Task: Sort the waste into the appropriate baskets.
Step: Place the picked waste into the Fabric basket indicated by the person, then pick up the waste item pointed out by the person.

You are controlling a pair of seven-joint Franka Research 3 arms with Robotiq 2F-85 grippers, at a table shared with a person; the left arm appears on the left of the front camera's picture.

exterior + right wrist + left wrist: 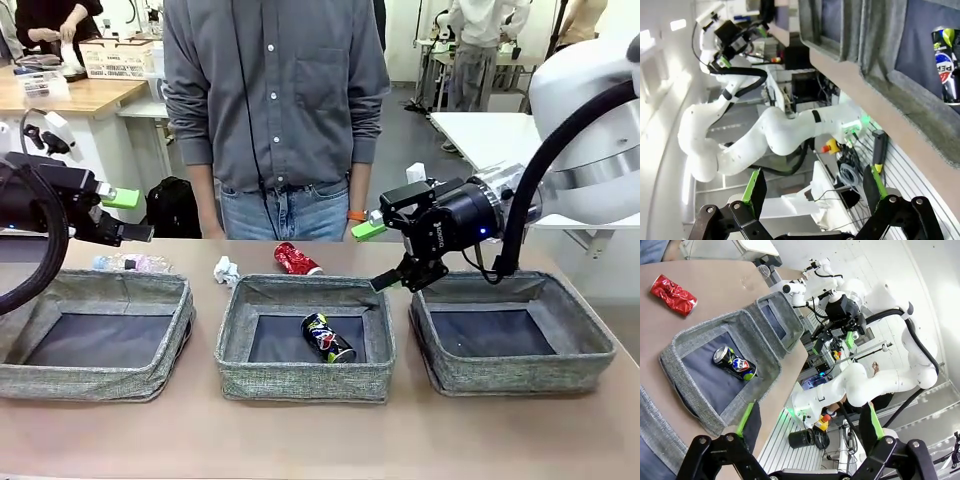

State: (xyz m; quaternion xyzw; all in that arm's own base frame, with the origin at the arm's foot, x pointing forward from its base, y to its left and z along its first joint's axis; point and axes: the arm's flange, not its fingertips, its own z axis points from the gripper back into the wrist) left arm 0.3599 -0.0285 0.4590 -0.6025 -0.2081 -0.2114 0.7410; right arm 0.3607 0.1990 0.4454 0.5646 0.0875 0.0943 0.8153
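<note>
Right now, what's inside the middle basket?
In the middle basket one crushed dark can lies on the bottom; nothing else shows. Its near wall hides the bottom's front strip.

Grey woven baskets [305, 383] with dark bottoms, red can [297, 260], blue-black can [328, 338], white paper [226, 270], tan table [320, 440]

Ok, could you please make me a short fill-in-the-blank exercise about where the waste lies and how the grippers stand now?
1. The crushed dark can lies in the ____ basket.
2. The crushed red can lies on the ____, beyond the baskets.
3. The left gripper and the right gripper are both ____, holding nothing.
4. The crumpled paper is ____ in colour.

Missing words: middle; table; open; white.
</note>
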